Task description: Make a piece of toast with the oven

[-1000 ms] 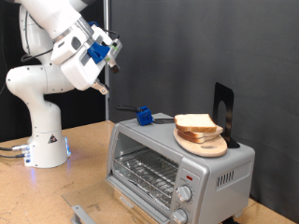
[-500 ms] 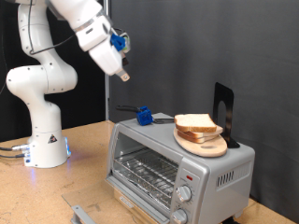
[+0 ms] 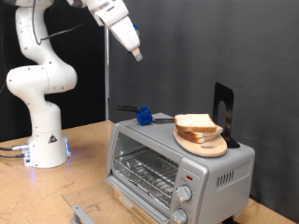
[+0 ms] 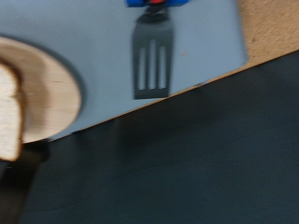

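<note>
Gripper (image 3: 136, 54) hangs high in the exterior view, near the top edge and well above the oven (image 3: 177, 161). I see nothing between its fingers, but I cannot tell from either picture whether they are spread or pressed together. The arm's white base (image 3: 39, 131) stands at the exterior view's left on the wooden table (image 3: 84, 140).

On my exterior feed the oven sits on the table toward the right. Its glass door (image 3: 93, 210) is dropped open at the bottom, and the wire rack (image 3: 145, 175) shows inside with nothing on it. 2 round knobs (image 3: 184, 202) sit on the front panel at the right end.

The toast (image 3: 194, 122) rests on top of the oven, on a round wooden plate (image 3: 203, 144), well apart from the gripper. I make out more than 1 slice stacked there, though the pile is too small for me to count with confidence.

A spatula lies on the oven top at the plate's left, with a blue block on its black handle (image 3: 144, 116) and a dark blade. A black upright stand (image 3: 223, 114) rises just behind the plate at the right.

On the wrist feed I look down on the grey oven top: the spatula (image 4: 151, 58), the plate rim (image 4: 51, 98), and a corner of bread (image 4: 9, 112). Beyond the oven's edge a strip of wooden table shows at the upper right, and the rest is dark.
</note>
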Robot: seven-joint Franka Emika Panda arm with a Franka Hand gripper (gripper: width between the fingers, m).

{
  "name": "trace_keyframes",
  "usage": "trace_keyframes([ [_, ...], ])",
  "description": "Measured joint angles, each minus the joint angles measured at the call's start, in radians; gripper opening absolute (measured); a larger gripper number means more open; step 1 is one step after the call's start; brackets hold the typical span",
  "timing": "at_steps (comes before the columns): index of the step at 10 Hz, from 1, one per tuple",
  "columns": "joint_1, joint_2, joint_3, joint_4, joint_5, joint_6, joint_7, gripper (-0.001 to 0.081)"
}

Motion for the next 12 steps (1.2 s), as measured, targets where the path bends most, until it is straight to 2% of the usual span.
trace_keyframes([
  [2, -0.001, -0.053, 0.006, -0.027, -0.012, -0.055, 0.038, 0.0682],
  [6, -0.012, -0.082, 0.038, -0.074, -0.003, -0.046, 0.237, 0.0682],
  [7, -0.011, -0.082, 0.038, -0.074, -0.003, -0.046, 0.219, 0.0682],
  [9, -0.01, -0.079, 0.044, -0.086, -0.012, 0.022, 0.133, 0.0682],
  [12, -0.01, -0.049, 0.076, -0.121, 0.005, 0.183, 0.115, 0.0682],
])
